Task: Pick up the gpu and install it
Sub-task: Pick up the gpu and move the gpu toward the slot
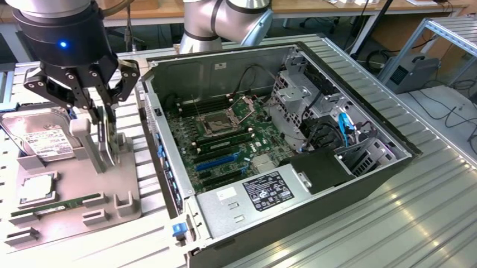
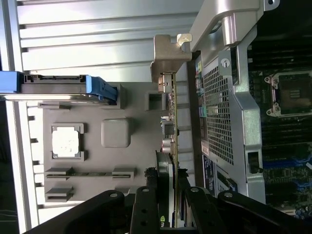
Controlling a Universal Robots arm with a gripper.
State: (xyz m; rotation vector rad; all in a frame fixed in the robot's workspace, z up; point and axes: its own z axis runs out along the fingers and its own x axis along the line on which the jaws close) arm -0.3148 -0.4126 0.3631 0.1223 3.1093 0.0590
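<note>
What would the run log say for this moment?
gripper: at thin black-and-brown gpu card, silver bracket | card: upright in grey tray | open computer case: no card installed

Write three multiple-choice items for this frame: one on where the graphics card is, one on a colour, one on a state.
1. The graphics card stands: A on the floor; B in the gray tray; C in a person's hand.
2. The memory stick on the tray is: A green; B red; C white.
3. The computer case is: A shut; B upside down; C open, with the motherboard showing.

Answers:
1. B: it sits upright in the tray beside the case, with the gripper at it.
2. A: its board is green.
3. C: the side panel is off.
</note>
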